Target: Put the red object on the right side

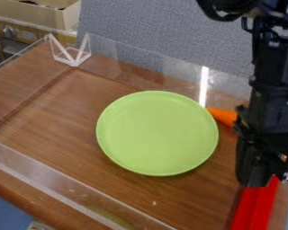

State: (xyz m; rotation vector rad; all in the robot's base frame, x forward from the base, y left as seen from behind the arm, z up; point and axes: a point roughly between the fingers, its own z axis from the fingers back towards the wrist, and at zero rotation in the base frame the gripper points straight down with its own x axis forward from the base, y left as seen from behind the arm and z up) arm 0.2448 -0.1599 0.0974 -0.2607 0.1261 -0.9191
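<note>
The red object is a long bright red block at the bottom right corner, running out of the frame's lower edge. My gripper hangs from the black arm straight above the block's far end. Its dark fingers are closed onto that end, and a bit of red shows beside the fingertip. The arm hides much of the block's upper part.
A round light-green plate lies in the middle of the wooden table. An orange carrot peeks out between the plate and the arm. A clear low wall borders the table's front and back edges. A clear V-shaped stand sits at the back left.
</note>
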